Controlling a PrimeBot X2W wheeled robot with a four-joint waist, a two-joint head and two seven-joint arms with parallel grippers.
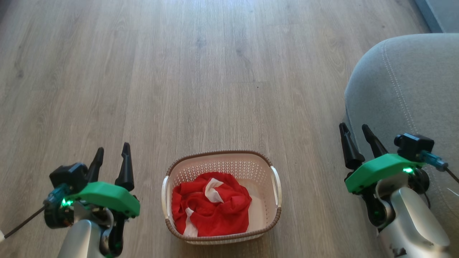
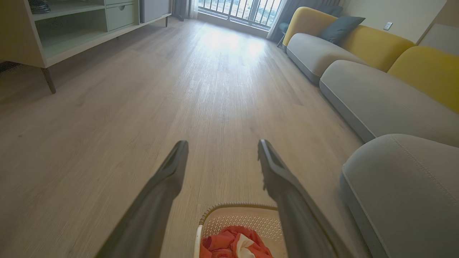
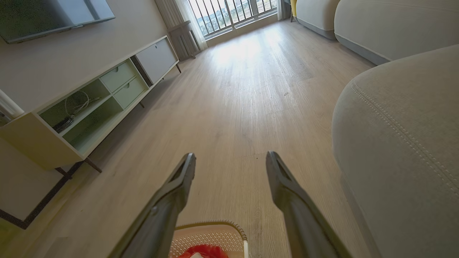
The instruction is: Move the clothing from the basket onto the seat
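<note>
From the head view, one basket (image 1: pixel 222 153) stands on the wood-grain plank floor (image 1: pixel 200 71), midway between the two arms. It is a rounded rectangle of cream plastic with perforated walls, a brown woven-look rim and two white handles. The clothing (image 1: pixel 211 209) lies crumpled inside it: thin bright red fabric with two white patches showing. How many garments make up the heap cannot be told. One grey seat (image 1: pixel 405 79), upholstered in fabric, with a rounded corner and a double line of pale stitching, sits to the right, apart from the basket. The left claw (image 1: pixel 113 147) hangs left of the basket, its two dark tapered fingers spread and holding nothing. The right claw (image 1: pixel 354 125) is likewise spread and empty, against the seat's edge.

In the left wrist view, the left claw (image 2: pixel 222 142) gapes over the floor, with the basket (image 2: pixel 236 206) and clothing (image 2: pixel 222 243) below it. Three grey sofa cushions line the right side, the nearest being the seat (image 2: pixel 401 186), with two yellow backrests (image 2: pixel 426 68) and one dark pillow (image 2: pixel 339 28) behind.

In the right wrist view, the right claw (image 3: pixel 230 154) stands wide above the basket (image 3: pixel 215 223). A sliver of clothing (image 3: pixel 202 251) shows, the seat (image 3: pixel 401 143) is at the right, and one pale cabinet (image 3: pixel 93 107) with two drawers is at the left.
</note>
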